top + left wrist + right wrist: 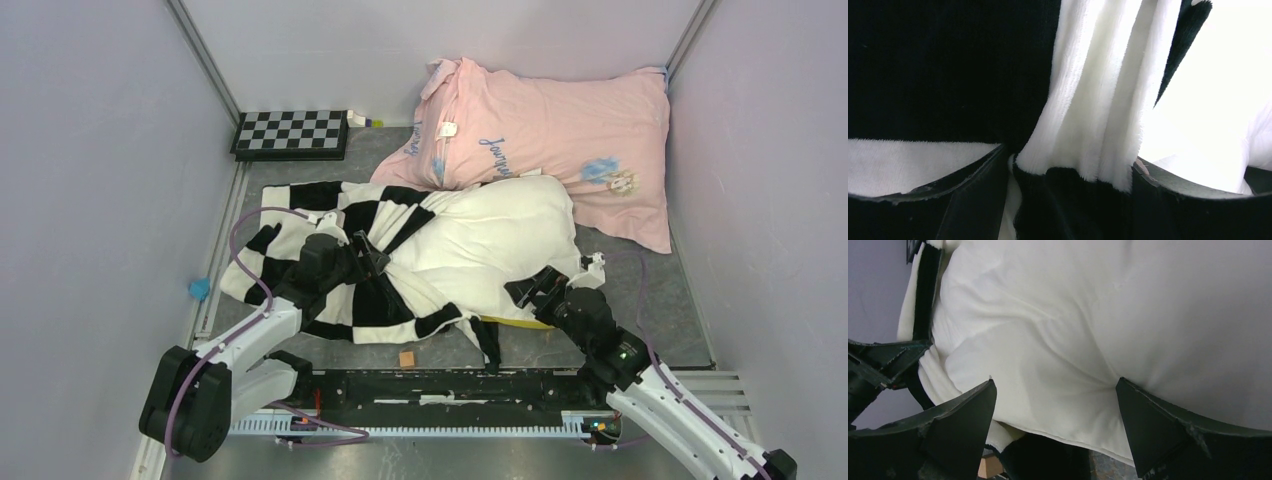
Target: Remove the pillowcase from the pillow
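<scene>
The black and white checked pillowcase (390, 300) lies bunched over the left half of the white pillow (490, 235). The pillow's right half is bare, with yellow trim (520, 322) at its near edge. My left gripper (375, 258) is shut on a pleated bunch of the pillowcase (1098, 100), which sits between its fingers (1070, 155). My right gripper (535, 285) is open at the pillow's near right edge. In the right wrist view its fingertips (1055, 382) press against the white pillow (1098, 315), and one tip dimples it.
A bigger pink pillow (560, 140) lies at the back right, touching the white pillow. A rigid checkerboard plate (290, 132) stands at the back left. A small brown block (407, 358) lies near the front rail. Grey walls close in on both sides.
</scene>
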Controlling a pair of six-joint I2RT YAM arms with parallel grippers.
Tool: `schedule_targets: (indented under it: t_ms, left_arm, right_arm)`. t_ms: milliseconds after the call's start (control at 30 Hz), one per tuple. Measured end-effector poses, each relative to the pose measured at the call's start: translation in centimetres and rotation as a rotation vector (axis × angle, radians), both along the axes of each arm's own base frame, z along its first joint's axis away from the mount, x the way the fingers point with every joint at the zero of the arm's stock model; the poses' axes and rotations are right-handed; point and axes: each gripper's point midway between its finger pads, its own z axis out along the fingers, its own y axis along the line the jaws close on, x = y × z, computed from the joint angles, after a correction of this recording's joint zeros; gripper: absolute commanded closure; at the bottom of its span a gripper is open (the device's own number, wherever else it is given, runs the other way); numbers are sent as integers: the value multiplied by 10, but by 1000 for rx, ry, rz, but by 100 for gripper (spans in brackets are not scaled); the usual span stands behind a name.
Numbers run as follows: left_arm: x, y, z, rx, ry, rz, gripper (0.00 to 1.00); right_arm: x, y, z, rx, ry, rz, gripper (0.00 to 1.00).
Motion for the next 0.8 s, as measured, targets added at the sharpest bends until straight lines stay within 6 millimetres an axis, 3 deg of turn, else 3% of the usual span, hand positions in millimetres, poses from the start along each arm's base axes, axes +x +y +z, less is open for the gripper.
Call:
schedule_targets:
  t_ms: [100, 200, 333, 433, 600, 700, 800]
  left_arm:
    - [0, 0, 0, -1, -2, 0, 23]
    - [0, 0, 0, -1, -3, 0, 23]
    - [1, 0, 0, -1, -4, 0, 24]
    - [1, 0, 0, -2, -5, 0, 24]
    - [1, 0, 0, -3, -8, 0, 24]
    - [0, -1, 2, -5, -15, -3, 24]
    - [-1, -4, 6, -9, -29, -10, 23]
  right_arm:
    - [5, 0, -5, 44, 23, -54, 3]
    - [13, 2, -14, 36, 59, -85, 25]
    - [21, 7, -25, -27, 121, -92, 37]
    - [28, 12, -23, -68, 141, -78, 45]
    - [33, 18, -16, -86, 136, -53, 42]
    - [31, 22, -15, -97, 126, -12, 18]
    - [27, 34, -6, -146, 80, 127, 6]
